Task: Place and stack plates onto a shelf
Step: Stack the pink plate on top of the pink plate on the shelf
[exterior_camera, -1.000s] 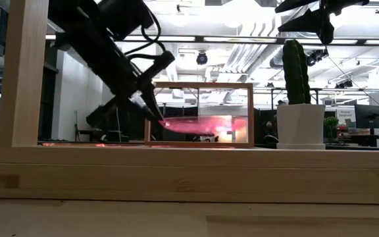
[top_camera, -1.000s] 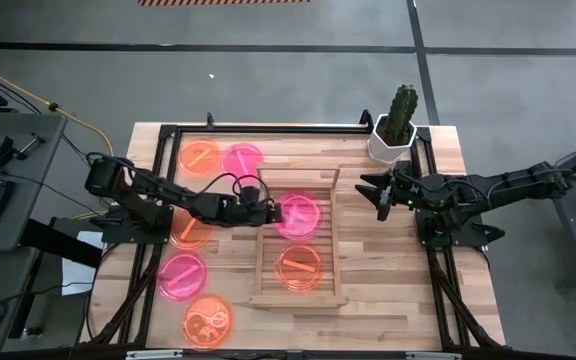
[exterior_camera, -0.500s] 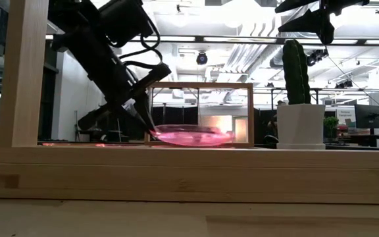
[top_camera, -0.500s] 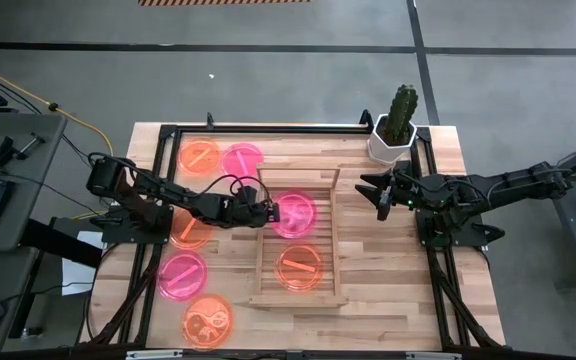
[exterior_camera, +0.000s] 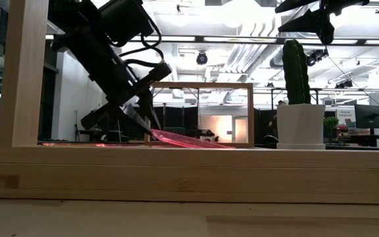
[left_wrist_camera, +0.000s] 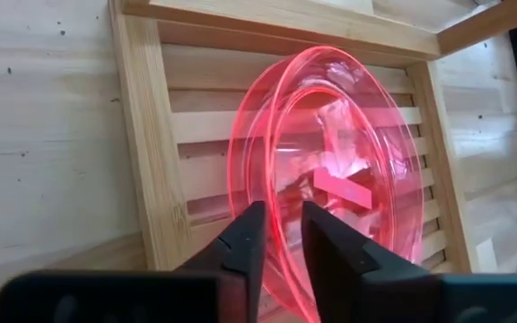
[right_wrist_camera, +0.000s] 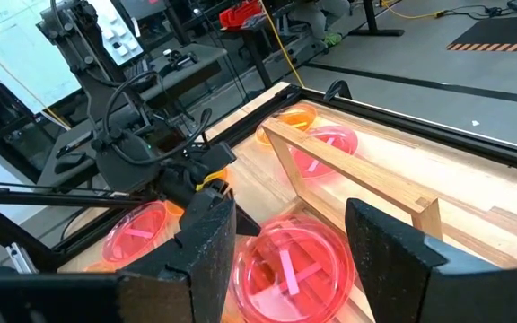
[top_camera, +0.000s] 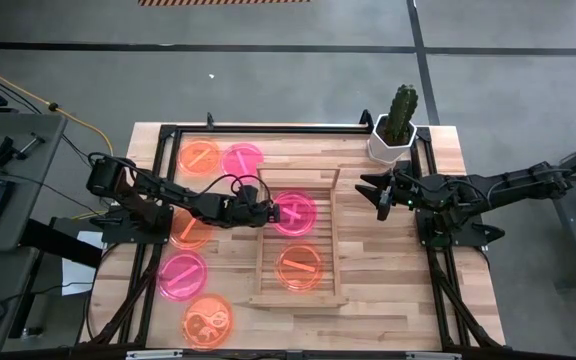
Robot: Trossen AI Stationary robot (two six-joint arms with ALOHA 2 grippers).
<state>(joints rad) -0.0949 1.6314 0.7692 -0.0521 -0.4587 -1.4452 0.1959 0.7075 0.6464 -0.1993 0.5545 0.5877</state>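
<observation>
My left gripper (top_camera: 266, 212) is opening on a neon pink plate (top_camera: 296, 213) over the far half of the light-wood slatted shelf (top_camera: 268, 255). An orange plate (top_camera: 298, 267) lies flat on the shelf's near half. Loose plates lie on the table left of the shelf: orange (top_camera: 199, 155) and pink (top_camera: 242, 160) at the far side, orange (top_camera: 188, 232) under my left arm, pink (top_camera: 182, 275) and orange (top_camera: 208, 318) nearer. My right gripper (top_camera: 379, 190) is open and empty, raised to the right of the shelf. My left gripper is parting its two fingers around the pink plate's rim (left_wrist_camera: 281, 235) on the plate's left side. The fingers slant down from the table's left. The plate is tilted: the left edge (exterior_camera: 155, 133) is raised and the opposite edge (exterior_camera: 224, 145) is down on the shelf.
A potted cactus (top_camera: 396, 125) in a white pot stands at the far right, close to my right gripper. The shelf's raised rail (top_camera: 298, 176) stands at its far end. A black frame (top_camera: 268, 128) runs round the tabletop. Bare wood lies right of the shelf.
My left gripper has gone down with the pink plate. The plate was lifted clear above the shelf; its right edge now rests on the slats while the left edge stays raised.
</observation>
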